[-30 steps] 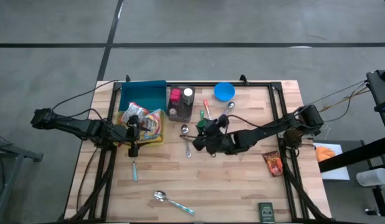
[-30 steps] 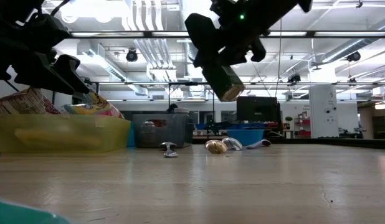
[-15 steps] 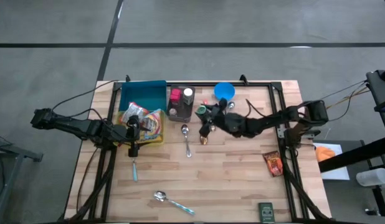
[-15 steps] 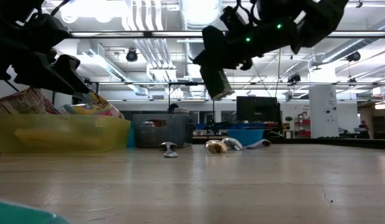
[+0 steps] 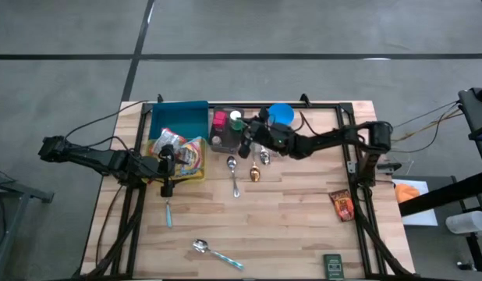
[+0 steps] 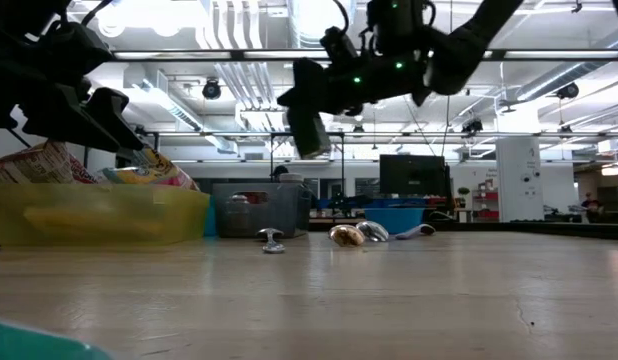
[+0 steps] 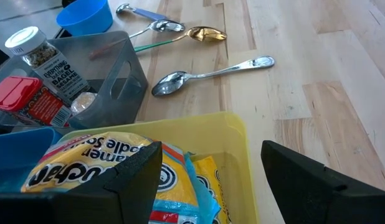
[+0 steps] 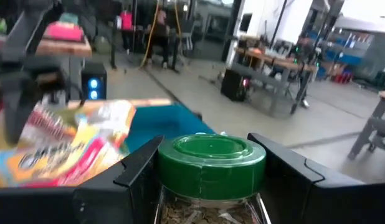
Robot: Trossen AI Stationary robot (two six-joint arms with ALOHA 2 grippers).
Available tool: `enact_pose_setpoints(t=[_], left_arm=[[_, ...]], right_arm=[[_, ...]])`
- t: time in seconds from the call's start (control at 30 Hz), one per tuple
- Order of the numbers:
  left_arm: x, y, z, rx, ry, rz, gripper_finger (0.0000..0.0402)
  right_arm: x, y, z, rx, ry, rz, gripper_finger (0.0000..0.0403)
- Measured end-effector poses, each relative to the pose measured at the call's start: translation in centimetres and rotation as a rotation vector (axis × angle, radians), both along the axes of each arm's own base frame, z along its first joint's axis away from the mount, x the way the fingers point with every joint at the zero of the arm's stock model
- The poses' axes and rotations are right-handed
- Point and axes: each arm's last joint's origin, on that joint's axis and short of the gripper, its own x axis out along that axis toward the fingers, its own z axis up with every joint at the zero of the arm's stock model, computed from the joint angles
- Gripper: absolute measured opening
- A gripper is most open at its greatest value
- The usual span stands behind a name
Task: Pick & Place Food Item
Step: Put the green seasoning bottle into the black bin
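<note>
Over the last second the right gripper (image 5: 247,138), clenched on the green-lidded jar (image 8: 210,167), has carried it toward 11 o'clock, over the grey bin (image 5: 224,140), so placement looks imminent; the left gripper (image 5: 169,160) waits open over the yellow tub (image 5: 196,176).

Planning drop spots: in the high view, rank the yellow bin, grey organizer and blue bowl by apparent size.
1. yellow bin, partly hidden by snack bags and the left arm, yet clearly the broadest
2. grey organizer
3. blue bowl, partly covered by the right arm; it looks clearly smaller than the organizer, so this order is sure
</note>
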Motion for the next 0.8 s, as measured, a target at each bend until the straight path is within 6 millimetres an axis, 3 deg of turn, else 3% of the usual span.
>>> enact_pose_setpoints(t=[0.27, 0.8], left_arm=[[0.0, 0.0, 0.0, 0.0, 0.0, 0.0, 0.0271], [0.0, 0.0, 0.0, 0.002, 0.004, 0.0, 0.0271]], right_arm=[[2.4, -2.0, -2.3, -0.028, -0.115, 0.058, 0.0214], [4.8, -3.0, -7.1, 0.06, -0.125, 0.053, 0.0214]])
